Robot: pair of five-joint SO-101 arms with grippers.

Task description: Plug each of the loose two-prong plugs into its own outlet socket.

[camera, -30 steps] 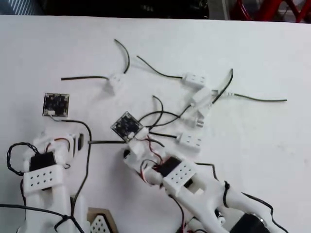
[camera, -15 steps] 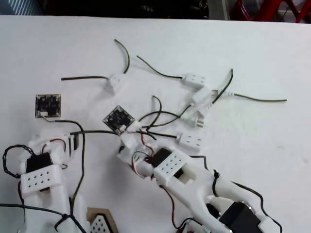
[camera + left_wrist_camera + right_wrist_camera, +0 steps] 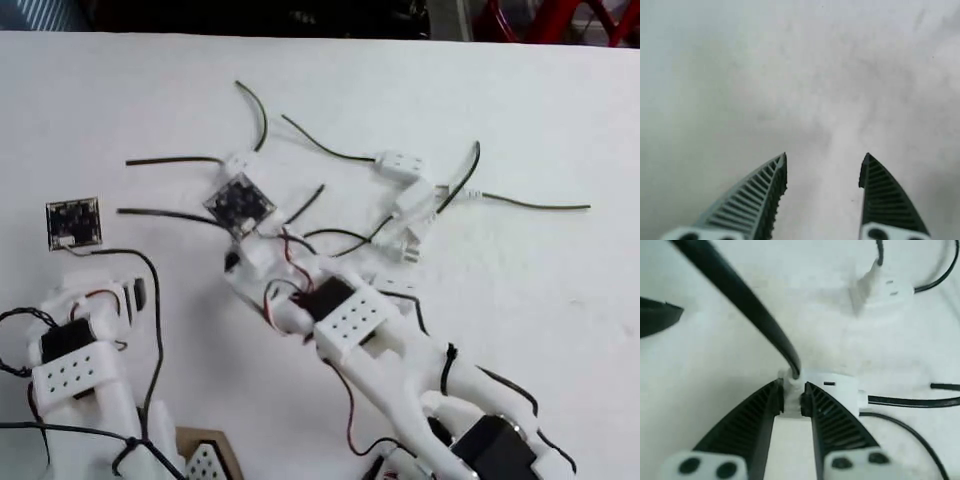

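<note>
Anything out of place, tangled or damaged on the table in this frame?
Nothing looks damaged or spilled. The one untidy spot is the middle of the table, where the black cords of the scattered white pieces cross and overlap, close to the right claw, which is shut on a white plug.

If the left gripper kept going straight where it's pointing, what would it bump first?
Probably just the white table, which lies right ahead of the open left gripper; depth is hard to judge.

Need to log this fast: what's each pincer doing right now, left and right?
Left pincer: open, holding nothing, over bare table.
Right pincer: closed on a white plug with a black cord.
</note>
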